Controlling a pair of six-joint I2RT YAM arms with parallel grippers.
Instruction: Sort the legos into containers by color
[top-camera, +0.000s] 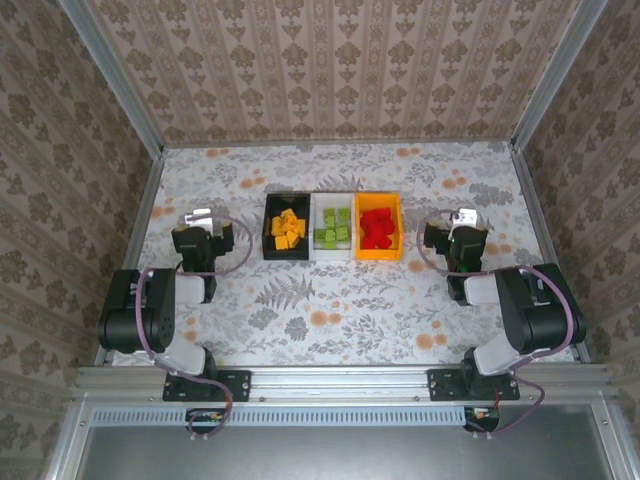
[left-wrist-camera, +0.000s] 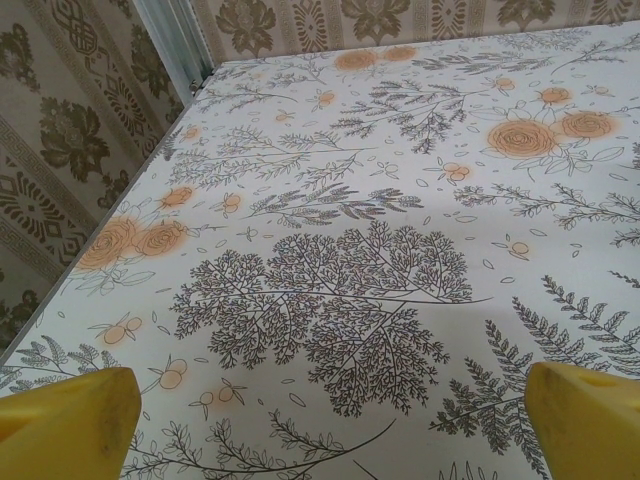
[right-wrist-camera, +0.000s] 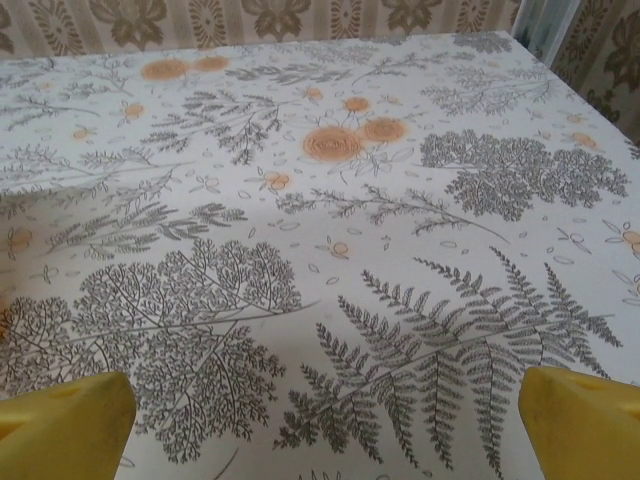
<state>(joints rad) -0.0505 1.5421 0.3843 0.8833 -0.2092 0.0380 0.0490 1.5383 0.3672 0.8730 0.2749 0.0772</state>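
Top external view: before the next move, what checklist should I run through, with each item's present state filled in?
1. In the black bin, only orange-yellow legos: ok.
2. In the white bin, only green legos: ok.
3. In the orange bin, only red legos: ok.
4. All three upright, side by side: ok.
5. The left gripper open, holding nothing: ok.
6. The right gripper open, holding nothing: ok.

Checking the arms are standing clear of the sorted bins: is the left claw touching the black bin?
Apart. The top view shows a band of bare tablecloth between the left claw and the black bin.
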